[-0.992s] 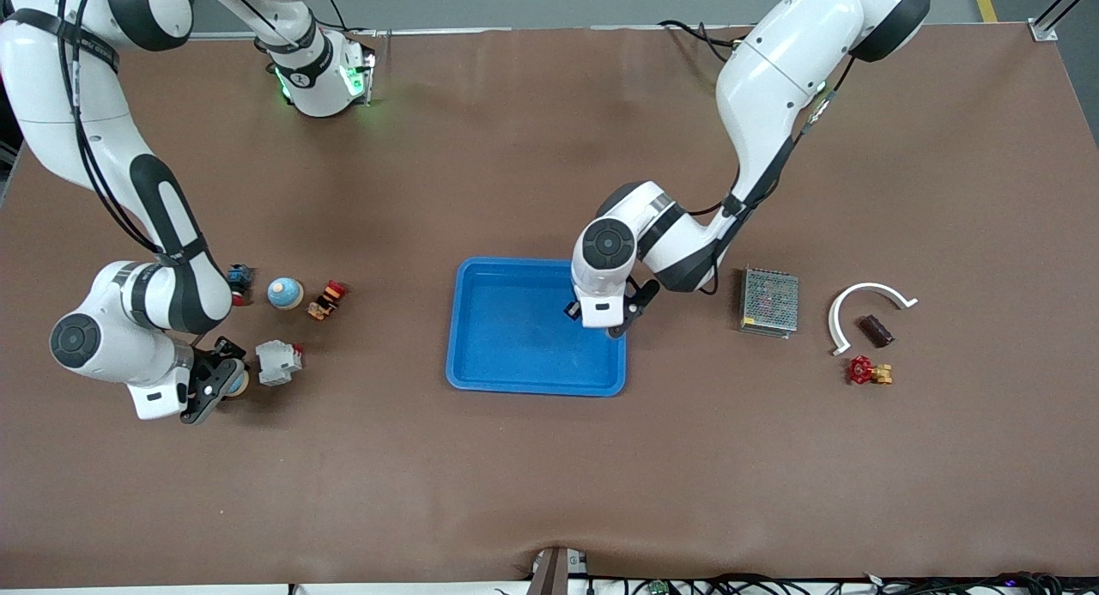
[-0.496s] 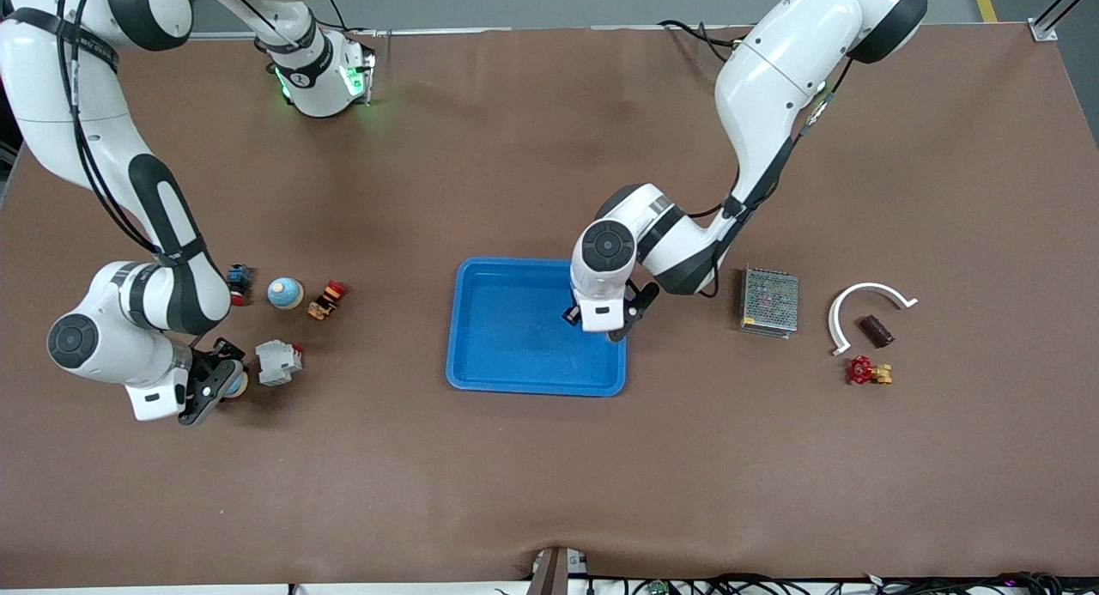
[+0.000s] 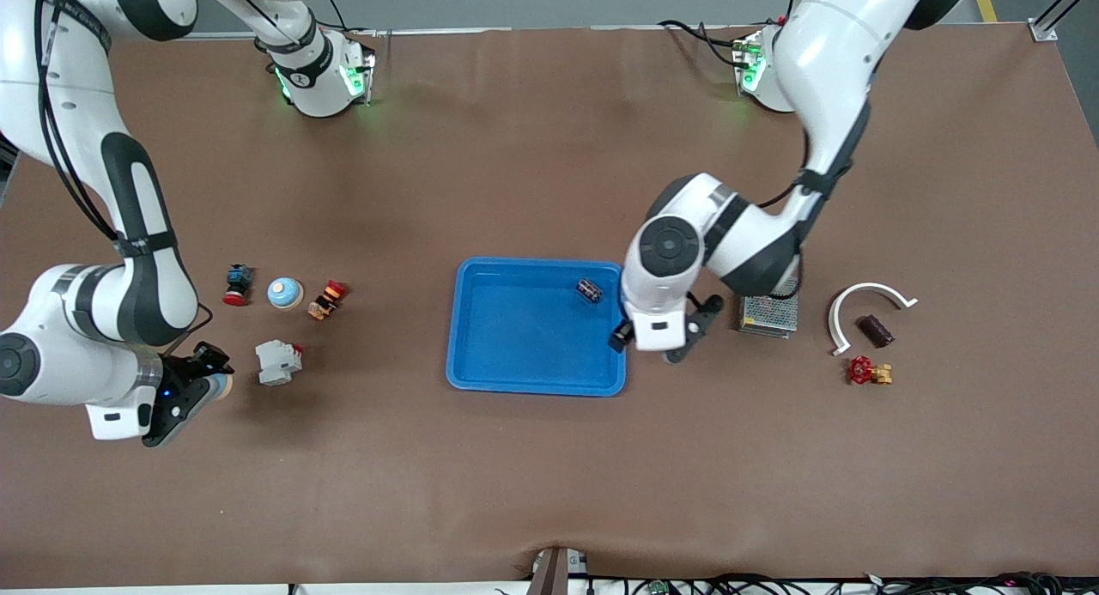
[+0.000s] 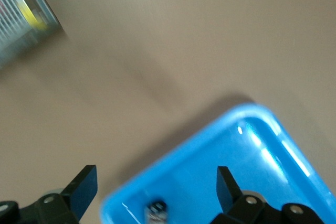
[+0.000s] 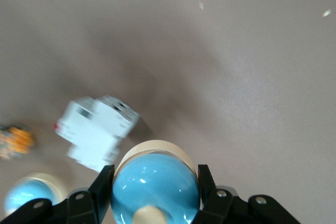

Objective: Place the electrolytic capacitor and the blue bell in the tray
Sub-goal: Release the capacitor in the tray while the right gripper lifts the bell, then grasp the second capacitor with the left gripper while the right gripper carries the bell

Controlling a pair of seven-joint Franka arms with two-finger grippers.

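A bright blue tray [image 3: 481,355] sits mid-tabletop. The electrolytic capacitor [image 3: 588,290], a small dark cylinder, lies inside it near the corner toward the left arm's base. The left gripper [image 3: 654,341] hangs over the tray's rim at that arm's end, jaws wide and empty. The right gripper [image 3: 185,396] is over the tabletop by a white block [image 3: 278,362], jaws clamped on a blue bell [image 5: 155,187]. A second blue bell [image 3: 284,293] rests on the tabletop. Likely next: carry the held bell over the tray and release.
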